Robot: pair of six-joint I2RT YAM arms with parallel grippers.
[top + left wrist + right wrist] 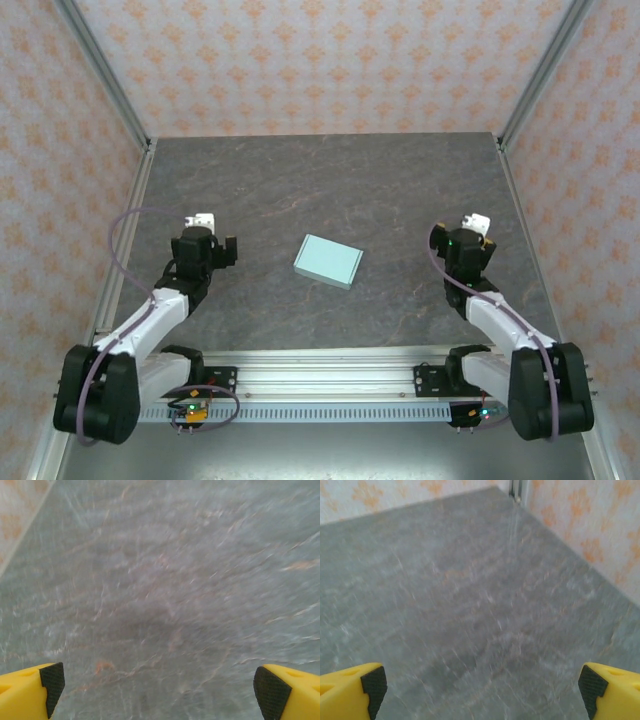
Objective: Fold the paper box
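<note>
While left and right jaws gape, the paper box (pixel 329 260) lies between.

No legible text, label, brand or number on any surface.

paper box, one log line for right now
paper box: closed, lying flat, ungripped | left tool: open, empty | right tool: open, empty

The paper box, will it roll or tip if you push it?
Probably neither: the box lies flat and low on the table, so it should slide. It looks like thin card, so likely light and easy to dent if squeezed.
</note>
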